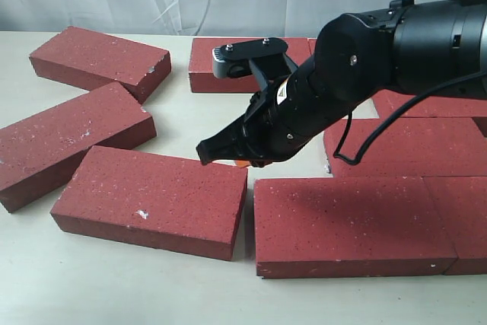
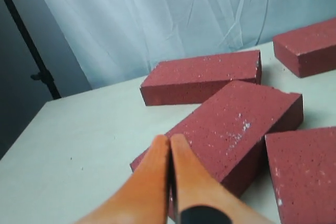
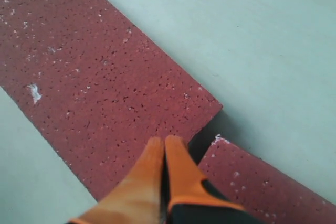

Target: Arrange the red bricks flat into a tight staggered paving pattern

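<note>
Several red bricks lie flat on the pale table. My right gripper (image 1: 207, 153) reaches across the middle, shut and empty, its tips at the far right corner of the front-middle brick (image 1: 152, 199). In the right wrist view the shut fingertips (image 3: 164, 141) hover at that brick's (image 3: 105, 77) corner, beside the gap to the front-right brick (image 3: 252, 182) (image 1: 354, 222). My left gripper (image 2: 169, 140) is shut on nothing, held level, short of an angled brick (image 2: 236, 129); the exterior view does not show it.
More bricks lie at the back left (image 1: 99, 61), left (image 1: 72, 142), back middle (image 1: 228, 62) and right (image 1: 411, 146). The black right arm (image 1: 396, 51) hides part of the right group. A white curtain (image 2: 157, 19) hangs behind the table.
</note>
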`<action>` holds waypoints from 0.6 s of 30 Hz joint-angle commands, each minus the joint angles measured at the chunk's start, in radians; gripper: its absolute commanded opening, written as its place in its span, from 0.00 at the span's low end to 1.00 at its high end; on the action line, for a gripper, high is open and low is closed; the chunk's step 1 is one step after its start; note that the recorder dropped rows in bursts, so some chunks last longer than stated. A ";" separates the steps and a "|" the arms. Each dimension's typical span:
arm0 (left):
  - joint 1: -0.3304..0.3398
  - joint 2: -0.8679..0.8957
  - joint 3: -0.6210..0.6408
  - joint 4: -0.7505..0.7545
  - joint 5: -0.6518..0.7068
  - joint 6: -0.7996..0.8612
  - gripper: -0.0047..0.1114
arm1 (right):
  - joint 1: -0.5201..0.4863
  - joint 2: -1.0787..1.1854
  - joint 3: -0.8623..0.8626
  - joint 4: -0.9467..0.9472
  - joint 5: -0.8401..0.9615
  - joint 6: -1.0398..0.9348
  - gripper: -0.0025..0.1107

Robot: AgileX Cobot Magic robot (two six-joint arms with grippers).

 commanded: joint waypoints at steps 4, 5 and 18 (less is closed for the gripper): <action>0.001 -0.005 0.004 0.028 -0.222 -0.003 0.04 | 0.000 -0.011 0.002 0.000 -0.007 0.000 0.02; 0.001 -0.005 0.004 0.046 -0.261 -0.003 0.04 | 0.000 -0.011 0.002 0.005 -0.006 0.000 0.02; 0.001 -0.005 0.004 0.234 -0.353 -0.003 0.04 | 0.000 -0.011 0.002 0.009 0.006 0.000 0.02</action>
